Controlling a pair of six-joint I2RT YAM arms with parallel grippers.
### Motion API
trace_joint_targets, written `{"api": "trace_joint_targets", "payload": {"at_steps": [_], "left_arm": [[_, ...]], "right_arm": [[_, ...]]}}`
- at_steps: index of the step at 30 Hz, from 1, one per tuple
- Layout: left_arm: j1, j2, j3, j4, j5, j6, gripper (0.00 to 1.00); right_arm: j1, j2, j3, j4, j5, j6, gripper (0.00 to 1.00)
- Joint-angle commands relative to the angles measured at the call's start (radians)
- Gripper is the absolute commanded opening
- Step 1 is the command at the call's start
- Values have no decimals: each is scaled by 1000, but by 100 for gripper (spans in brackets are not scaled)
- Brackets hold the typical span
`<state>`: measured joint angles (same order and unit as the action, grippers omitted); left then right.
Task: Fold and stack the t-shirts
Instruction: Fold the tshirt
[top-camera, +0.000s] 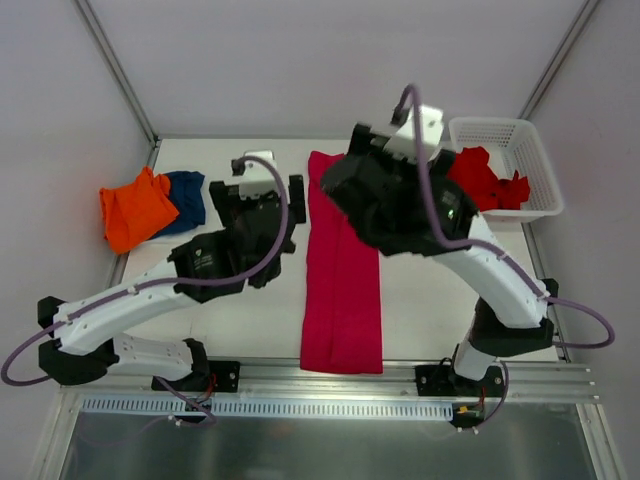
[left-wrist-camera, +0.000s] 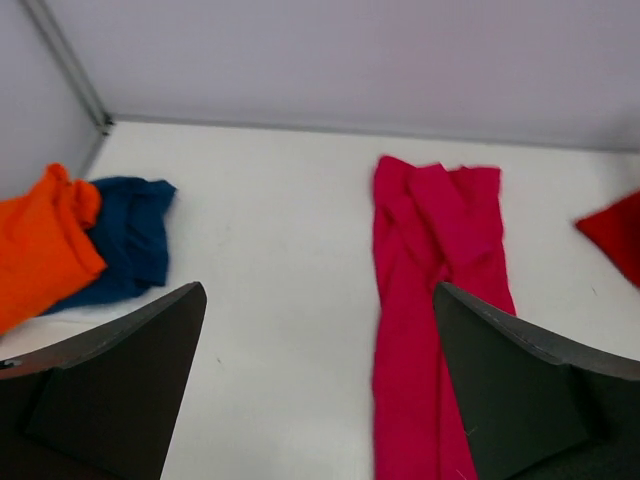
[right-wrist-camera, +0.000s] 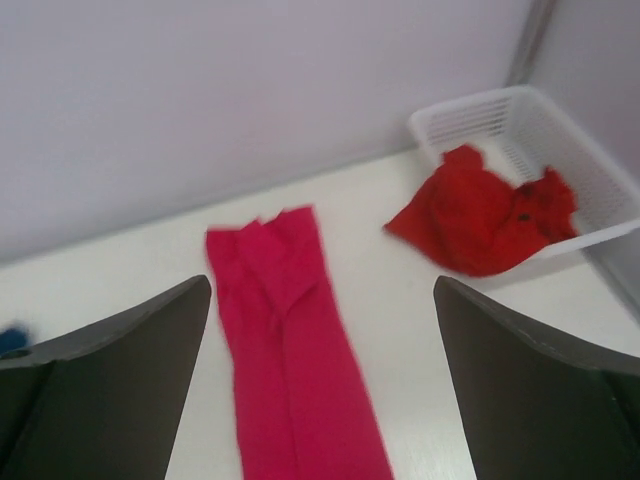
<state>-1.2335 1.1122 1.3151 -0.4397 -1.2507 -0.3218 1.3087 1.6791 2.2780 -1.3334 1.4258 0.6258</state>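
A crimson t-shirt (top-camera: 340, 290) lies folded into a long narrow strip down the middle of the table; it also shows in the left wrist view (left-wrist-camera: 435, 300) and the right wrist view (right-wrist-camera: 290, 360). An orange shirt (top-camera: 135, 207) lies folded on a blue one (top-camera: 190, 197) at the far left. A red shirt (top-camera: 488, 180) hangs out of the white basket (top-camera: 530, 150). My left gripper (top-camera: 270, 195) is open and empty, above the table left of the strip's far end. My right gripper (top-camera: 400, 140) is open and empty, above the strip's far end.
The white basket (right-wrist-camera: 545, 140) stands at the far right corner with the red shirt (right-wrist-camera: 480, 220) spilling over its near rim. Grey walls and metal posts close in the table at the back and sides. The orange shirt (left-wrist-camera: 40, 240) and the blue shirt (left-wrist-camera: 125, 235) lie by the left wall.
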Motion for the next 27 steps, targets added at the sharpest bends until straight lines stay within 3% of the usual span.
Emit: {"api": "trace_joint_targets", "payload": {"at_steps": [1,2,4,6,7,8,9,10,11,12,13,14,15,18,20,21,23,24,25,27], "left_arm": [[92,180,186,22,-131,209,99],[156,222,279,24,-127,245,99],[221,303,361,19,-89,299,99],[293,366,420,18,176,302,99],[317,357,420,21,317,265,99],[348,347,405,33,600,232,99],[411,330,388,57,717,169,99],[443,302,369,90,820,150,99],[475,290,336,126,915,136,99],[543,282,328,180,1120,113,99],[575,282,326,196,1216,95,99],[610,287,341,205,1320,72,99],[694,300,351,237,1599,13,99],[804,395,366,367,2022,-162,99],[818,405,297,375,2047,-215,99],[818,364,235,392,1983,-211,99],[819,277,-44,468,1869,-218,99],[821,173,-160,539,1829,-230,99],[838,123,-354,671,1818,-252,99],[858,40,-501,786,1878,-357,99]], "right_arm": [[-165,129,246,-300,349,-294,99],[-240,169,343,-279,349,-436,99],[-305,218,360,-224,332,-472,100],[-371,186,265,-86,226,-475,99],[-432,113,206,141,-47,-542,100],[-456,46,104,313,-227,-736,100],[-479,-43,-207,509,-434,-788,99],[-508,-228,-357,842,-840,-799,100],[-584,-295,-473,963,-1028,-787,99],[-627,-335,-576,1052,-1200,-746,99],[-673,-349,-566,1088,-1367,-727,99],[-690,-337,-537,1073,-1415,-726,99],[-706,-319,-504,1054,-1602,-771,99],[-749,-239,-379,956,-1895,-758,99],[-758,-248,-437,959,-1959,-704,100],[-763,-266,-489,985,-1985,-678,99],[-772,-373,-748,1058,-1958,-589,99],[-778,-422,-859,1185,-1920,-563,100],[-805,-471,-1064,1242,-1894,-495,100],[-865,-587,-1262,1470,-1950,-370,100]]}}
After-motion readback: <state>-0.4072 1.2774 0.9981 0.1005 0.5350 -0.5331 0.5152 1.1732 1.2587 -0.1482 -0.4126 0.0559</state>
